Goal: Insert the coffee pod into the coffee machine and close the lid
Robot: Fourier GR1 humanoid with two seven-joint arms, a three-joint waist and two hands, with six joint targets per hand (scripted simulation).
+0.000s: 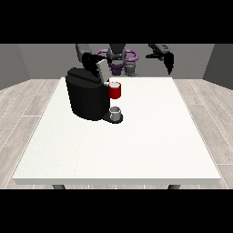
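On the white table (pixel 136 145), toward the view's left, stands the black coffee machine (pixel 86 95), and the hand at the view's left (pixel 91 60) sits just above its top rear, though whether its fingers are apart or together cannot be told. At the machine's front a red thing at the machine (pixel 115 90) shows above a grey thing (pixel 116 113) on the base, which I cannot tell for the pod. The hand at the view's right (pixel 169 60) hangs over the table's far edge, well apart from the machine, fingers straight and pointing down.
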